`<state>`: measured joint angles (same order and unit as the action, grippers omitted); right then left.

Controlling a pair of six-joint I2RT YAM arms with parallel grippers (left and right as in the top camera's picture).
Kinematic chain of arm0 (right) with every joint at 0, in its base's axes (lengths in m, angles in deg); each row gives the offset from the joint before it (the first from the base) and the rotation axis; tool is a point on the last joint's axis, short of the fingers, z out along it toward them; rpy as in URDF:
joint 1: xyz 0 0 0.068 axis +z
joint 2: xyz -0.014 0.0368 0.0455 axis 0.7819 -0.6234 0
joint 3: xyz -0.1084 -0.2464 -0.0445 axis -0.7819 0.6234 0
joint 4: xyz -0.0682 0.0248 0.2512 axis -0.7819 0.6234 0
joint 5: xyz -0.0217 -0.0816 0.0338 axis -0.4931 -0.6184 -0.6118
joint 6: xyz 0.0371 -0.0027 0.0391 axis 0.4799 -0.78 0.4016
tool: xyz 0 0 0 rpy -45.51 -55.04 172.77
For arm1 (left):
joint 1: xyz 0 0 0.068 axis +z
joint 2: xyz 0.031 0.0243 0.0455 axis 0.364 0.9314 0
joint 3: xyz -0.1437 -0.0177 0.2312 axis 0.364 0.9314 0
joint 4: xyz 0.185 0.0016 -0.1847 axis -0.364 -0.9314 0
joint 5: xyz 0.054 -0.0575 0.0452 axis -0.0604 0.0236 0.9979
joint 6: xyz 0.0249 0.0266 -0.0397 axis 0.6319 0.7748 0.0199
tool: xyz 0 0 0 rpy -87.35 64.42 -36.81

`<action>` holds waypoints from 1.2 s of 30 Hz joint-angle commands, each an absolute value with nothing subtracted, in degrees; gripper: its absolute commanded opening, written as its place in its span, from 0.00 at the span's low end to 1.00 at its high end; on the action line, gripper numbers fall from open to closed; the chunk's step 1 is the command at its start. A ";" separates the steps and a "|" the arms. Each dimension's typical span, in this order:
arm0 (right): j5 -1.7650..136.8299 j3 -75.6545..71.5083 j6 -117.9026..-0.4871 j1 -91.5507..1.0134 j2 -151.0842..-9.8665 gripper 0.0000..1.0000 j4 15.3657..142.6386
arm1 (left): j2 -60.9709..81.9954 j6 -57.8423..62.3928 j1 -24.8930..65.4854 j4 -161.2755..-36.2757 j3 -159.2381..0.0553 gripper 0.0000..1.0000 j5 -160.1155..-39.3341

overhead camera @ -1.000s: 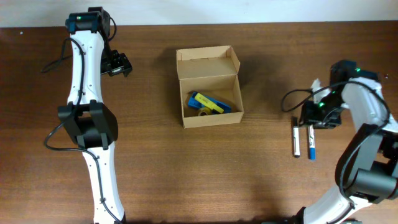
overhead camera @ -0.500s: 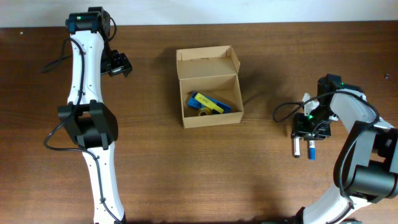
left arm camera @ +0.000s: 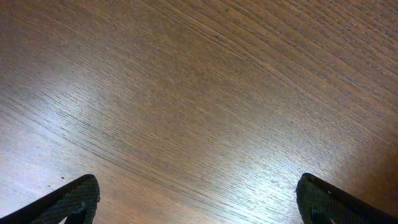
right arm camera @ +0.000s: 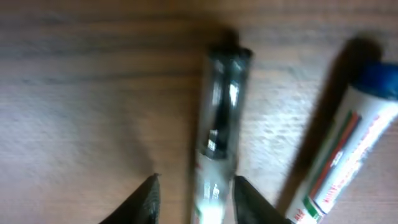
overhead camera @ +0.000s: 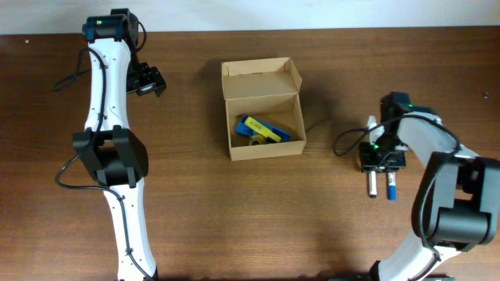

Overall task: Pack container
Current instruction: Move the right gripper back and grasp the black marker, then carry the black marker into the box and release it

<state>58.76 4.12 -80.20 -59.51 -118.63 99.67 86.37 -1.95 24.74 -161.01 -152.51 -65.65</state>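
Note:
The container [overhead camera: 266, 148], a tan cardboard box with its flap lid open at the back, stands mid-table. It holds a yellow marker [overhead camera: 258, 129] on a flat blue item [overhead camera: 283, 133]. Two markers lie at the right: a black-capped one [overhead camera: 373, 186] and a blue-capped one [overhead camera: 391, 188]. My right gripper [overhead camera: 381, 166] is low over them. In the right wrist view its open fingers [right arm camera: 196, 193] straddle the black-capped marker [right arm camera: 219, 106], with the blue-capped marker [right arm camera: 348, 143] beside it. My left gripper [overhead camera: 148, 80] is open and empty over bare wood [left arm camera: 199, 93].
The table's back edge meets a pale wall [overhead camera: 312, 14] just behind the box. The right arm's cable [overhead camera: 348, 136] loops above the table between the box and the markers.
My right gripper has moved left and down, from beside the markers to over their upper ends, its fingers now around the black-capped one. The left arm has not moved.

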 commanded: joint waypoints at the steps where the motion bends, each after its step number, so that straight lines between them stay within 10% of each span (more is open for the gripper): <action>1: 55.83 4.41 -76.75 -58.96 -118.93 0.24 99.01 | 85.12 -1.21 24.79 -161.04 -152.62 1.00 -65.19; 11: 56.18 4.43 -75.98 -59.75 -120.00 0.27 100.15 | 85.12 -1.21 24.79 -161.04 -152.62 1.00 -65.19; 16: 56.18 4.43 -76.00 -59.75 -120.55 0.04 100.39 | 85.12 -1.21 24.79 -161.04 -152.62 1.00 -65.19; 36: 70.36 -16.51 -79.24 -56.93 -117.99 0.04 111.65 | 85.12 -1.21 24.79 -161.04 -152.62 1.00 -65.19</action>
<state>66.78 -8.14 -77.42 -58.79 -121.01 109.85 86.37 -1.95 24.74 -161.04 -152.51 -65.65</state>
